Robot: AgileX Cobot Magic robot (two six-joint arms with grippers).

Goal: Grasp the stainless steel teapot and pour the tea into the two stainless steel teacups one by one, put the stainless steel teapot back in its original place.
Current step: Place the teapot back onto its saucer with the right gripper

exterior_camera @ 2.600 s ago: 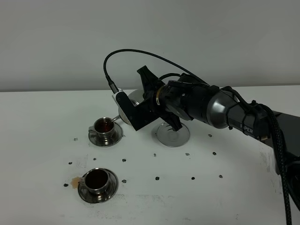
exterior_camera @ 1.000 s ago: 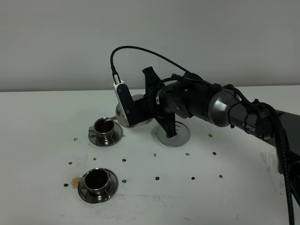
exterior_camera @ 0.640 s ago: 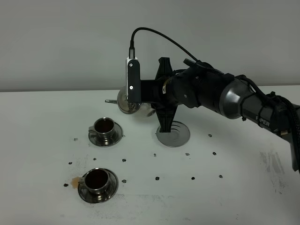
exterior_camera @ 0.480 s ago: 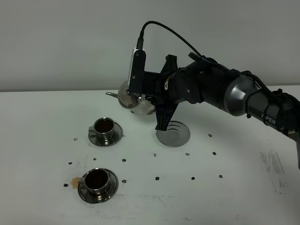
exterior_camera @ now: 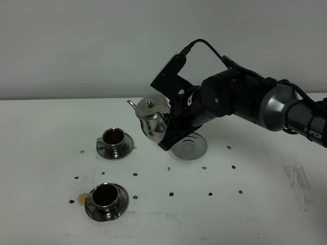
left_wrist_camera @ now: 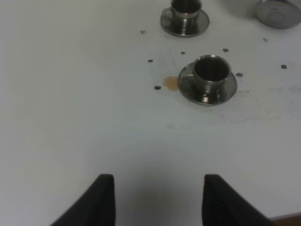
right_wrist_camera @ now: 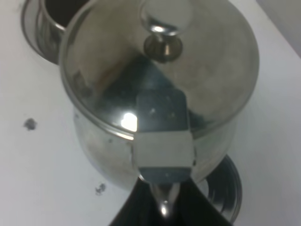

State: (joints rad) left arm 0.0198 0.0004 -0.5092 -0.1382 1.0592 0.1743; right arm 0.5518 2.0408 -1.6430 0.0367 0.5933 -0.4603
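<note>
Counting from my remote seat, I get one stainless steel teapot point(exterior_camera: 152, 118), two stainless steel teacups and three round saucers on the white counter point(exterior_camera: 46, 168). The teapot hangs roughly upright above the counter, just beside the empty saucer point(exterior_camera: 189, 146) on the side toward the cups, spout pointing away from the arm, lid and knob on top. My right gripper point(exterior_camera: 170, 122) is clamped on the teapot's handle, though the arm's black body hides the jaws in the high view, and the wrist view only shows dark fingers point(right_wrist_camera: 162, 207) closing under the handle's base. The far teacup point(exterior_camera: 113, 138) sits on its saucer beyond the teapot from the empty saucer; the near teacup point(exterior_camera: 105, 197) stands farther out from it, an orange-brown smear beside it. Both cups look dark inside. My left gripper point(left_wrist_camera: 157, 200) hovers over bare counter well away from the teapot, fingers apart, only their tips in view. Small dark specks dot the counter, too small to identify.
</note>
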